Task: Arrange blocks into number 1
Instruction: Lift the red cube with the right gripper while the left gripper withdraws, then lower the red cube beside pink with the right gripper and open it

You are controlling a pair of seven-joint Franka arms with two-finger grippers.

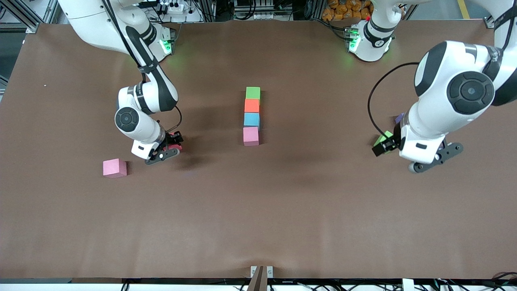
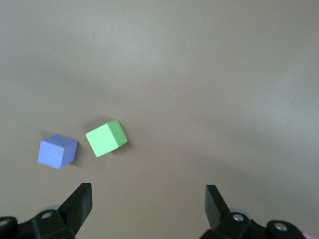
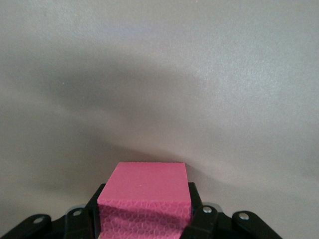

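Observation:
Four blocks stand in a straight column at mid-table: green (image 1: pixel 253 92), orange (image 1: pixel 252 105), light blue (image 1: pixel 251 119) and pink (image 1: pixel 251 136), the pink one nearest the front camera. My right gripper (image 1: pixel 173 142) is down at the table toward the right arm's end, shut on a pink block (image 3: pixel 144 186), with a finger against each side. Another pink block (image 1: pixel 114 167) lies loose beside it. My left gripper (image 2: pixel 148 199) hangs open with nothing between its fingers, over the left arm's end. A green block (image 2: pixel 106 138) and a purple block (image 2: pixel 57 151) lie just ahead of it.
A brown mat (image 1: pixel 258 210) covers the whole table. The right arm's base (image 1: pixel 161 40) and the left arm's base (image 1: pixel 369 40) stand along the edge farthest from the front camera. A small bracket (image 1: pixel 261 273) sits at the nearest edge.

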